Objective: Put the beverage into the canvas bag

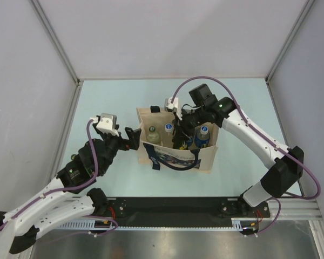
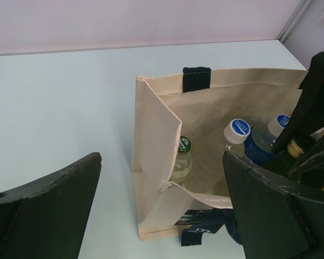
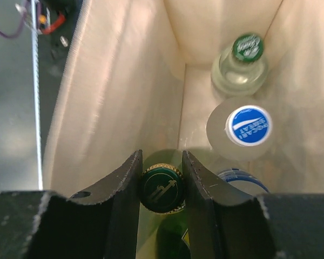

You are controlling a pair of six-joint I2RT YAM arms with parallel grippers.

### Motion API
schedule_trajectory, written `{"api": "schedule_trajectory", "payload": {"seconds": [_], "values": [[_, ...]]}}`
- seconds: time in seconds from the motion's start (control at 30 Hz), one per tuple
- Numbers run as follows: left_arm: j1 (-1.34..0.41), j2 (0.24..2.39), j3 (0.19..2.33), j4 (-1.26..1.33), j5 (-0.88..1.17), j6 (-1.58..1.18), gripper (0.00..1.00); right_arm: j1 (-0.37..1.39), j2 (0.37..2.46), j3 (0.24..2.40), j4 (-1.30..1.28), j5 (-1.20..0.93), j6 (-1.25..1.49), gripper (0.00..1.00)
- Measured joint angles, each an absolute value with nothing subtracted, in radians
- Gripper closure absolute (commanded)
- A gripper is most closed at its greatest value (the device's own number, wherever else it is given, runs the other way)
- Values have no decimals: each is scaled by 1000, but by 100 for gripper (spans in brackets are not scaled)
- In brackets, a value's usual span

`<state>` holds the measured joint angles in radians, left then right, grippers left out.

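The canvas bag [image 1: 205,159] stands open in the middle of the table, its dark print panel facing the arms. Inside it, my right gripper [image 3: 161,163] is shut on the dark green cap of the beverage [image 3: 162,189], a green glass bottle standing upright by the bag's near wall [image 3: 113,81]. From above, the right gripper [image 1: 181,129] reaches down into the bag's mouth. My left gripper [image 1: 134,137] hangs open at the bag's left end with nothing between its fingers; in its wrist view the jaws straddle the bag's corner [image 2: 154,140] without touching it.
Four other bottles stand in the bag: a clear one with a green cap [image 3: 243,59], a white one with a blue cap [image 3: 248,127] and two blue-labelled ones [image 1: 203,134]. A navy strap handle [image 1: 175,164] droops over the front. Enclosure walls surround the table.
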<state>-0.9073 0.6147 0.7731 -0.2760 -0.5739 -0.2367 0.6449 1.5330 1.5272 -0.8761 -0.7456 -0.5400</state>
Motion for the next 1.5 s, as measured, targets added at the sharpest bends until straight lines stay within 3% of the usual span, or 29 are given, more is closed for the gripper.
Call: {"api": "schedule_trajectory", "payload": {"seconds": [0.27,0.4,0.5,0.6,0.67,0.8,0.9,1.3,1.5], "values": [[-904,611,746,-290,-574,-252,0,662,1567,1421,-840,-698,-636,100],[-900,609,740,-305,-574,-263,0,673,1568,1388,-825,-681,-668,92],[-898,609,740,-308,-574,-265,0,678,1567,1356,-809,-671,-694,79],[-894,610,740,-311,-574,-270,0,682,1561,1333,-786,-670,-714,60],[-891,610,740,-314,-574,-273,0,683,1549,1322,-785,-668,-723,57],[-887,611,740,-320,-574,-274,0,685,1527,1312,-806,-666,-726,39],[-886,618,743,-339,-574,-278,0,686,1505,1313,-814,-667,-722,32],[-876,663,932,-512,-649,-305,0,685,1439,1501,-840,-673,-692,27],[-861,648,1032,-685,-754,-443,2,666,1433,1561,-818,-687,-637,26]]}}
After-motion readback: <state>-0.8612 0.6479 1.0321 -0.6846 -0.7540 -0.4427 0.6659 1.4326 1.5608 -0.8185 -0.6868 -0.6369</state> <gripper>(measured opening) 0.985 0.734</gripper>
